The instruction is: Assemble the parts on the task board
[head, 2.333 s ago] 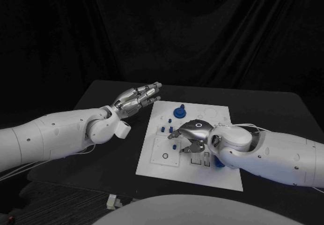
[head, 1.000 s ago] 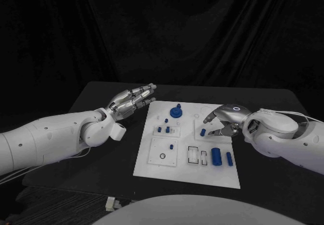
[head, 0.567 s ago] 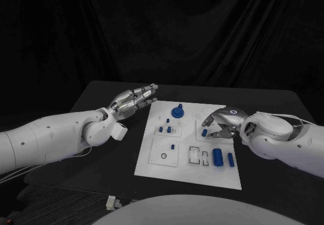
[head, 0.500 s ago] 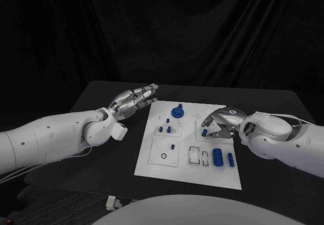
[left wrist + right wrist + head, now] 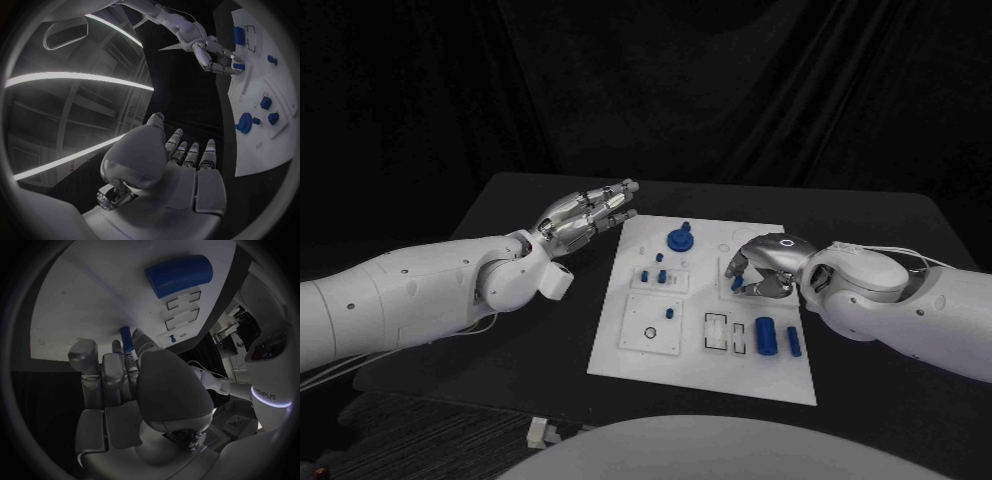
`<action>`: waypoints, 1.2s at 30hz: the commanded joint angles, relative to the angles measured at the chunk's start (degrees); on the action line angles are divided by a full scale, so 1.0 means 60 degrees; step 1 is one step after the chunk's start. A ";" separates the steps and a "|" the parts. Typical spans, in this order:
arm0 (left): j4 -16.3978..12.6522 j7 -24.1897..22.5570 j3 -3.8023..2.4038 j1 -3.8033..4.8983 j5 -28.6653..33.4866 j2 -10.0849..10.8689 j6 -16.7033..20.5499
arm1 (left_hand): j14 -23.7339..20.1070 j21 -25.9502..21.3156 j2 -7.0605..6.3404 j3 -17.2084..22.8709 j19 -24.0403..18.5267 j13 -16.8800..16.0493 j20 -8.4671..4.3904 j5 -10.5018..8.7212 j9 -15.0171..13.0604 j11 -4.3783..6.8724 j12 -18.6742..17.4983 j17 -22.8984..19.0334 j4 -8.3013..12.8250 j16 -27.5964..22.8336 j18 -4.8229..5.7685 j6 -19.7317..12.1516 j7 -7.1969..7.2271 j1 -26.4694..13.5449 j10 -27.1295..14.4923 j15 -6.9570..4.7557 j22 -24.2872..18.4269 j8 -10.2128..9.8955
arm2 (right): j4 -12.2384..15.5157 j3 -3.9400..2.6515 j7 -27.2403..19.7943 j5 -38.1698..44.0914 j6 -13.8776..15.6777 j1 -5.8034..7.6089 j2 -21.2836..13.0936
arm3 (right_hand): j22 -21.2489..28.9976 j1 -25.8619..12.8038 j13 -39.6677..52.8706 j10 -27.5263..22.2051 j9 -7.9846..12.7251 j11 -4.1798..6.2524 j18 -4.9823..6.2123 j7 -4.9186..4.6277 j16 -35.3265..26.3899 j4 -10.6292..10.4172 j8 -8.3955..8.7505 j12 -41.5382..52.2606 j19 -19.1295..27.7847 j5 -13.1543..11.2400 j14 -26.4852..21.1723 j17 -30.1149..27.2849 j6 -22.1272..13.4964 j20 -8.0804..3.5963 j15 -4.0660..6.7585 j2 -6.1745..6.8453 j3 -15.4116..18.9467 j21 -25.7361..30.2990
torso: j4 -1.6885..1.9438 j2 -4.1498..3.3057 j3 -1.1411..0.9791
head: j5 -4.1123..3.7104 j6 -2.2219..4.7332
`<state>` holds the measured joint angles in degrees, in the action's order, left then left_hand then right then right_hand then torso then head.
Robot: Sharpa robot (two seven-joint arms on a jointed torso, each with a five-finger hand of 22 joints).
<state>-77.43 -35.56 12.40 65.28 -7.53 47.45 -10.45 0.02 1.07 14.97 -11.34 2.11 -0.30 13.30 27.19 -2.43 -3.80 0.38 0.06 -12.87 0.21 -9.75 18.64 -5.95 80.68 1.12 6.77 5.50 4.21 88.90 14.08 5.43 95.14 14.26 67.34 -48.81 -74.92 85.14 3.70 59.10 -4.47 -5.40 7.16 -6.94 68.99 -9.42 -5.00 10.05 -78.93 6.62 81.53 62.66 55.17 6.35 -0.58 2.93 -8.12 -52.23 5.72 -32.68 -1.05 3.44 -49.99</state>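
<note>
Flanking right hand (image 5: 764,268): seemingly loose cylinder (image 5: 764,334)

My right hand (image 5: 764,268) crowds the task board's (image 5: 635,345) right side — left half holds plates, small blue pegs and a round blue part (image 5: 681,239).

The right robot hand (image 5: 125,385) pinches a small blue peg (image 5: 127,338) over the task board (image 5: 94,295).

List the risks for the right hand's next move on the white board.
1. The right hand has its fingers around a small blue peg; much of the peg's length shows, so it may slip or tilt.
2. The big blue cylinder and thin blue rod lie loose on the board beside the right forearm, which might knock them.
3. The left hand hovers open off the board, so nothing steadies it.
</note>
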 commanded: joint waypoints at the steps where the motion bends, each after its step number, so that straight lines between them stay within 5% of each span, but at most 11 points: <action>1: -0.0008 -0.0084 -0.0010 -0.0014 0.0067 -0.0027 -0.0092 | -0.0004 0.0033 0.0041 -0.0009 -0.0004 -0.0020 0.0069 0.0039 -0.0017 -0.0095 0.0004 -0.0011 0.0054 -0.0035 -0.0097 0.0065 -0.0020 0.0101 0.0032 0.0070 -0.0008 0.0057 | -0.0019 -0.0008 -0.0069 0.0019 0.0074 -0.0026 0.0031 | -0.1158 0.0177 -0.0001 0.0218 -0.0042 0.0039 -0.0159 0.0012 0.0007 0.0012 -0.0118 -0.0103 -0.0071 0.0042 0.0032 0.0000 0.0279 -0.0030 0.0066 -0.0008 -0.0113 -0.0063 | -0.0018 0.0002 0.0013 | 0.0015 -0.0002; 17: -0.0027 -0.0013 -0.0010 -0.0021 0.0067 -0.0015 -0.0079 | -0.0004 0.0038 0.0068 0.0065 0.0010 -0.0038 0.0081 0.0107 -0.0022 -0.0139 0.0023 -0.0011 0.0172 -0.0035 -0.0101 0.0114 -0.0057 0.0159 0.0096 0.0068 -0.0001 0.0083 | 0.0248 -0.0021 -0.0049 0.0019 0.0571 0.0035 -0.0194 | -0.1234 0.0778 -0.0006 0.1647 -0.0299 0.0285 -0.0213 -0.0001 -0.0033 0.0230 -0.0405 -0.0428 -0.0201 0.0329 0.0128 -0.0073 0.1529 -0.0180 0.0221 0.0074 -0.0908 -0.0484 | -0.0012 0.0012 0.0007 | 0.0074 -0.0002; 24: -0.0001 0.0029 -0.0010 -0.0023 0.0067 -0.0061 -0.0093 | -0.0004 0.0042 0.0080 0.0092 0.0019 -0.0042 0.0093 0.0124 -0.0022 -0.0148 0.0026 -0.0011 0.0212 -0.0035 -0.0101 0.0118 -0.0063 0.0174 0.0110 0.0093 0.0008 0.0088 | 0.0583 -0.0028 -0.0044 0.0019 0.0760 0.0291 -0.0401 | -0.1229 0.0832 -0.0004 0.1730 -0.0317 0.0286 -0.0213 -0.0021 -0.0099 0.0263 -0.0395 -0.0484 -0.0192 0.0276 0.0116 -0.0144 0.1586 -0.0191 0.0226 0.0086 -0.0977 -0.0475 | -0.0018 0.0023 0.0025 | 0.0076 -0.0002; 36: 0.0055 0.0060 -0.0010 -0.0028 0.0067 -0.0115 -0.0102 | -0.0004 0.0053 0.0118 0.0150 0.0043 -0.0049 0.0124 0.0140 -0.0019 -0.0156 0.0031 -0.0011 0.0277 -0.0035 -0.0097 0.0110 -0.0071 0.0193 0.0134 0.0151 0.0034 0.0092 | 0.1572 -0.0028 -0.0081 0.0019 0.0655 0.0788 -0.0722 | -0.1236 0.0818 -0.0003 0.1852 -0.0324 0.0298 -0.0221 -0.0018 -0.0153 0.0236 -0.0343 -0.0561 -0.0200 0.0159 0.0123 -0.0195 0.1605 -0.0199 0.0233 0.0140 -0.1019 -0.0518 | -0.0021 0.0019 0.0001 | 0.0212 -0.0002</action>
<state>-77.07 -34.74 12.40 65.19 -7.53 46.85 -10.51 0.02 1.07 15.65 -10.32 2.32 -0.51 13.52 27.74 -2.47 -4.50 0.38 0.05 -11.52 0.21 -9.75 19.04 -6.35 81.36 1.82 7.19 5.62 4.44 97.61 13.95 5.19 95.10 17.73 71.93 -53.11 -74.91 89.68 3.70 68.72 -6.36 -4.62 6.24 -6.96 68.34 -8.06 -7.16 6.91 -79.85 7.66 82.21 61.53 64.49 5.43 0.41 3.55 -13.93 -55.20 5.66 -32.57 -1.00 4.54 -49.99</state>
